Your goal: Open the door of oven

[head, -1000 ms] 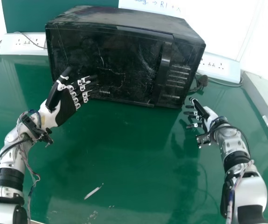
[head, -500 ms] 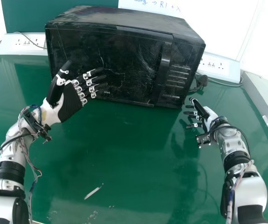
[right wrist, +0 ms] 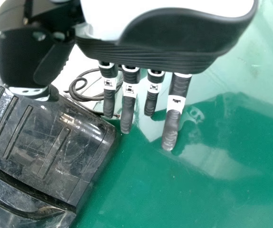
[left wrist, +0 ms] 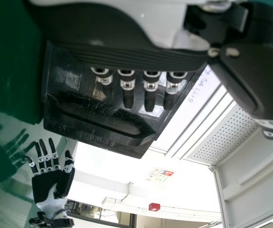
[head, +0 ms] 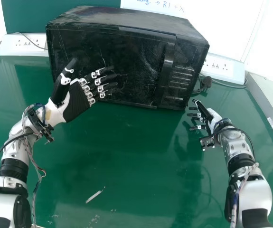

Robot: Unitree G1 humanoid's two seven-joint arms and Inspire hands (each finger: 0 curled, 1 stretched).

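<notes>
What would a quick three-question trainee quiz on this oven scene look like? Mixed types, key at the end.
1. True or false: the door of the oven is closed.
2. In the head view, where is the right robot hand? A) on top of the oven B) gripping the handle C) over the table, off the oven's near right corner
3. Fill in (straight or curled): the left robot hand has its fingers ____.

Key: 1 true; 2 C; 3 straight

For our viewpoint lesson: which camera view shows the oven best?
The head view: the oven, front and top, nearly whole. Left wrist view: front partly hidden by left hand. Right wrist view: one slotted end.
</notes>
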